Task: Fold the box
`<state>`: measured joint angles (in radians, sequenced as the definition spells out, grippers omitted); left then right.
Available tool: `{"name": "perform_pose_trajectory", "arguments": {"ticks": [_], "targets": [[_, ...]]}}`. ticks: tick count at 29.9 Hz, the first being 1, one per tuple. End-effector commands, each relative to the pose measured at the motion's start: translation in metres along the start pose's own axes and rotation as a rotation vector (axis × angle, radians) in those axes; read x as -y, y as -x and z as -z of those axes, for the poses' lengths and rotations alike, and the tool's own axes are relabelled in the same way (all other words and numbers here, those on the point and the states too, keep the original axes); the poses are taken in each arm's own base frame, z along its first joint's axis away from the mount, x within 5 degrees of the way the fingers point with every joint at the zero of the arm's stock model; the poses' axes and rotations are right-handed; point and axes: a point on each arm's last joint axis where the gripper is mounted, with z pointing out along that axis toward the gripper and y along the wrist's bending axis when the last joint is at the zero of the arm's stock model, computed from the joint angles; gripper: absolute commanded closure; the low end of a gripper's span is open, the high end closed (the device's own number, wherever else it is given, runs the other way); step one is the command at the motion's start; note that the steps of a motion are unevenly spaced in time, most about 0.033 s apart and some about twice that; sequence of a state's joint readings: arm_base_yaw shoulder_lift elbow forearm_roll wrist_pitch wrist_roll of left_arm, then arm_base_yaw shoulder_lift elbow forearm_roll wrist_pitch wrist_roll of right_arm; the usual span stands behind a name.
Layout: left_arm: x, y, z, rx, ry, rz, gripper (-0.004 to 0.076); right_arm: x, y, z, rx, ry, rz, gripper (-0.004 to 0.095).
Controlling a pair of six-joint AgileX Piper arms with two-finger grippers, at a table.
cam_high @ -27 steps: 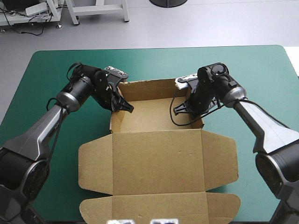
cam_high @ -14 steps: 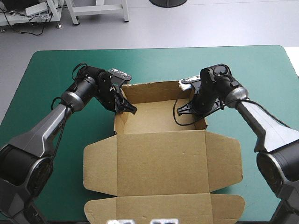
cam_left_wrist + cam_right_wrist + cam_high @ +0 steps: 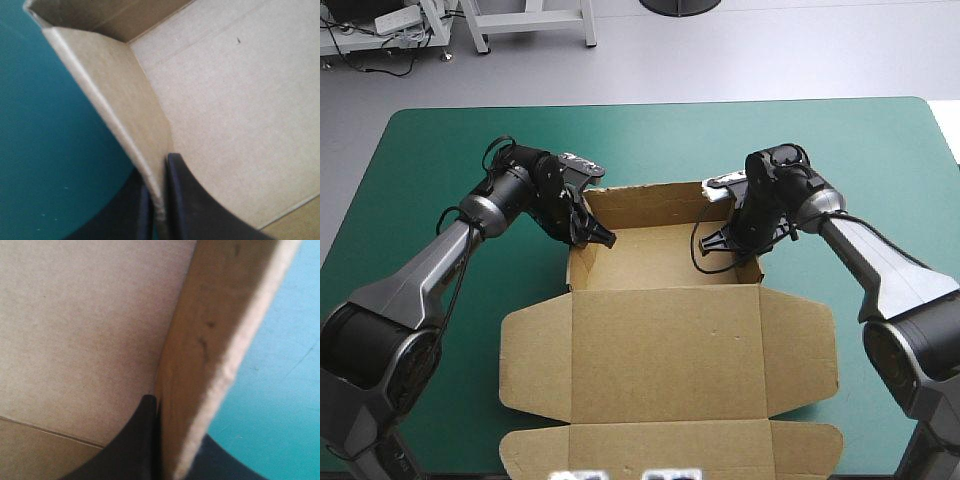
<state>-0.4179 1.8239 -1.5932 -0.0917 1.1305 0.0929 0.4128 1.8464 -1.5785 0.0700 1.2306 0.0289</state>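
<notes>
left tool [image 3: 597, 236] clamped 9 o'clock wall of box [image 3: 660, 255] | right tool [image 3: 722, 243] clamped, seemingly, 3 o'clock wall | lid [image 3: 665, 350] lay flat toward 6

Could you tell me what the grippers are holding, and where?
The box: the left gripper pinches its left side wall, the right gripper its right side wall.

Right pincer [image 3: 167, 440] half behind box [image 3: 220, 335] wall
</notes>
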Motion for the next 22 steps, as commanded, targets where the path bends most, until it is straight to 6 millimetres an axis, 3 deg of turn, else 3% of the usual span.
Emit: {"name": "perform_pose_trajectory", "arguments": {"ticks": [1, 6, 9, 13, 17, 19, 22], "targets": [[0.0055, 0.0051, 0.0267, 0.104, 0.007, -0.066, 0.0717, -0.0046, 0.0008, 0.0193, 0.060, 0.045, 0.086, 0.0933], [0.0056, 0.0038, 0.0266, 0.090, 0.006, -0.066, 0.0605, -0.0046, 0.0026, 0.0124, 0.043, 0.048, 0.085, 0.0923], [0.0050, 0.0019, 0.0265, 0.070, 0.004, -0.064, 0.0507, -0.0046, 0.0016, 0.0123, 0.032, 0.049, 0.086, 0.0841], [0.0052, 0.0002, 0.0264, 0.051, 0.002, -0.064, 0.0397, -0.0048, 0.0008, 0.0123, 0.023, 0.051, 0.107, 0.0547], [0.0053, -0.0010, 0.0264, 0.037, 0.001, -0.064, 0.0362, -0.0052, 0.0007, 0.0123, 0.023, 0.055, 0.105, 0.0238], [0.0056, -0.0013, 0.0281, 0.041, -0.001, -0.062, 0.0362, -0.0052, 0.0007, 0.0123, 0.023, 0.055, 0.105, 0.0179], [0.0068, -0.0007, 0.0348, 0.060, -0.008, -0.060, 0.0362, -0.0048, 0.0008, 0.0123, 0.023, 0.051, 0.107, 0.0178]]}}
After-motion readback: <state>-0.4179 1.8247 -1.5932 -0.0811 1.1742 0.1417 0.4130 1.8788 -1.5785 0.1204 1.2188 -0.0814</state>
